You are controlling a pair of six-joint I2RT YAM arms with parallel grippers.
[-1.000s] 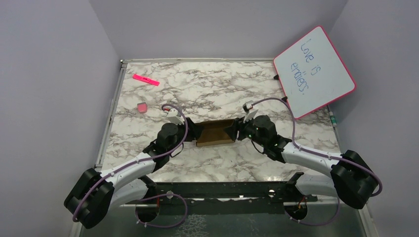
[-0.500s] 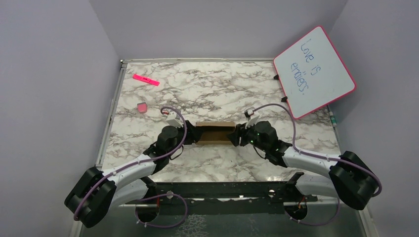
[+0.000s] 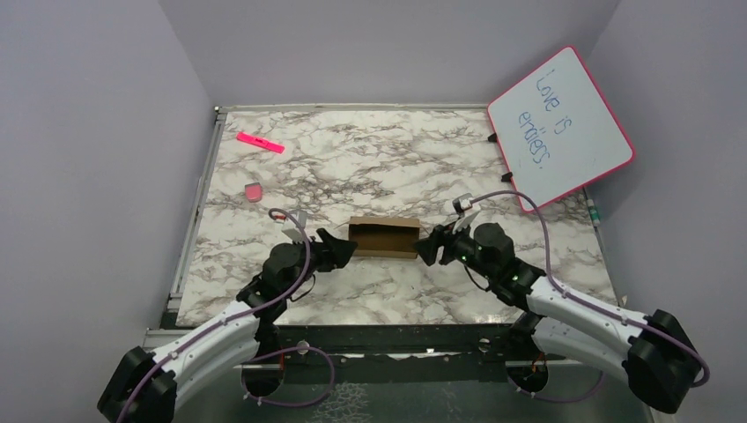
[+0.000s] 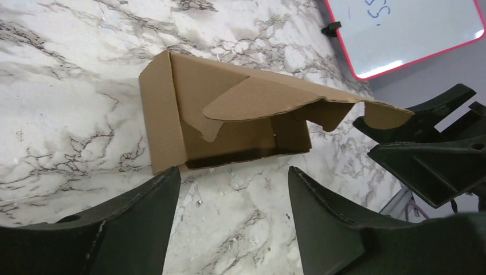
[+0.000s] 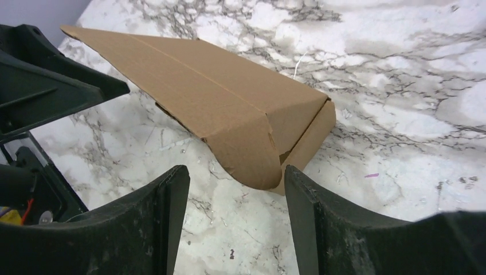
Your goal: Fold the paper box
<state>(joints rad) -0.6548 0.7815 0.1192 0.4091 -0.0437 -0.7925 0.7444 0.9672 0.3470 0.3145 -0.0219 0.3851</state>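
My left gripper (image 3: 339,249) and right gripper (image 3: 429,247) gape wide, holding nothing, flanking the box (image 3: 384,236) at its 8 and 4 o'clock. It sits mid-table at 12, lid flap (image 4: 258,100) half raised. Unheld, that flap may spring open, or a push could slide the box.

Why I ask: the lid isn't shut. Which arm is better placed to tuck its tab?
Probably right: the end tab sits outside the box, centered ahead of the open right gripper.

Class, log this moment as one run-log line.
object: brown cardboard box, lid flap open | left jaws: open, clear | right jaws: open, clear
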